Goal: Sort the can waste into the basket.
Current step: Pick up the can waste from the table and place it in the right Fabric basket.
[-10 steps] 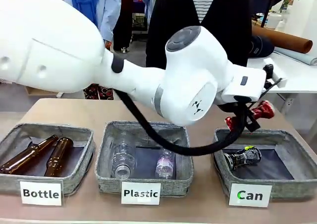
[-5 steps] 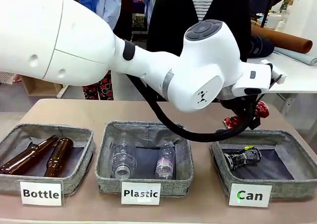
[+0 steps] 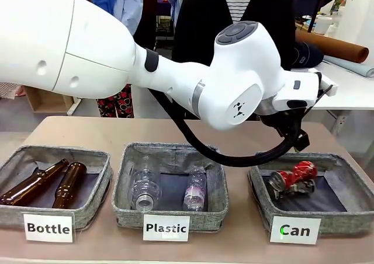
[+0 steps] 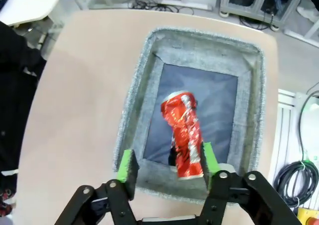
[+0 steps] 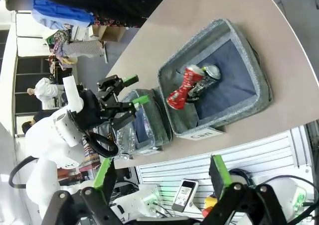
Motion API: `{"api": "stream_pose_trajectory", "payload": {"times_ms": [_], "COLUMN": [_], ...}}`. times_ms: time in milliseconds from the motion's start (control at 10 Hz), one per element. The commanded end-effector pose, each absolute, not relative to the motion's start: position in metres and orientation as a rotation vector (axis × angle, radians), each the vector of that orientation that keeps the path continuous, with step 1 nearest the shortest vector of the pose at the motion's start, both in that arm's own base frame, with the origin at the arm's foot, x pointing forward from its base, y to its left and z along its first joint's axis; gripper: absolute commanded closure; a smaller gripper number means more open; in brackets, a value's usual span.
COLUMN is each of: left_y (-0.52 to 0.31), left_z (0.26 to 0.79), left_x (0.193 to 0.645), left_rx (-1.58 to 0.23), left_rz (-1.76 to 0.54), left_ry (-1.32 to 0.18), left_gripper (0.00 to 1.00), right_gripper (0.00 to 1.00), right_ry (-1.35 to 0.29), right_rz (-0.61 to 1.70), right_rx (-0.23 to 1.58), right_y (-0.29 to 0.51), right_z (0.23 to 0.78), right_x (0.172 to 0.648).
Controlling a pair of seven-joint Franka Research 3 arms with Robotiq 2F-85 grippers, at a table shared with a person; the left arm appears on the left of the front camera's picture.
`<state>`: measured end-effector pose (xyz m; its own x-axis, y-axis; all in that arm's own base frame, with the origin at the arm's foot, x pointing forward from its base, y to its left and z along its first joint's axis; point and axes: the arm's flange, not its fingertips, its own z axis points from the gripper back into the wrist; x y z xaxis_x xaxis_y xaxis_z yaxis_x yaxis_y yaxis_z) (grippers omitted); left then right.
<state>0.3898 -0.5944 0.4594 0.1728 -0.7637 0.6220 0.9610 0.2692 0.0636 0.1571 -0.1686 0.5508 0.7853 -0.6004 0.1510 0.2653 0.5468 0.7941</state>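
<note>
Red dented metal can (image 4: pixel 182 135) lies in the grey fabric "Can" basket (image 4: pixel 247 123), apparently directly below the left tool (image 4: pixel 167 167), whose fingers stand wide and empty.

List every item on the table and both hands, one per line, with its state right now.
Red can: dented, lying in the Can basket, on the dark can.
Dark can: lying under it.
Can basket: holds both cans.
Plastic basket: holds two clear bottles.
Bottle basket: holds two brown bottles.
Left hand: open, above the Can basket, empty.
Right hand: open, empty.
</note>
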Motion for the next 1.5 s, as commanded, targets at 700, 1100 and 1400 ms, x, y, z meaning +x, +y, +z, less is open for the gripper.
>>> {"api": "stream_pose_trajectory", "payload": {"times_ms": [700, 1100, 1400], "left_y": [-0.375, -0.123, 0.029], "left_z": [0.554, 0.577, 0.495], "left_x": [0.394, 0.367, 0.354], "left_rx": [-0.452, -0.627, -1.076], "left_rz": [-0.970, -0.352, -0.077], "left_ry": [-0.403, -0.323, -0.263], "left_gripper": [0.00, 0.00, 0.00], "right_gripper": [0.00, 0.00, 0.00], "right_ry": [-0.368, -0.063, 0.124], "right_rz": [-0.477, -0.118, -0.163], "right_rx": [0.853, 0.880, 1.298], "right_y": [-0.151, -0.010, 0.060], "right_z": [0.549, 0.523, 0.490], "right_x": [0.198, 0.345, 0.395]}}
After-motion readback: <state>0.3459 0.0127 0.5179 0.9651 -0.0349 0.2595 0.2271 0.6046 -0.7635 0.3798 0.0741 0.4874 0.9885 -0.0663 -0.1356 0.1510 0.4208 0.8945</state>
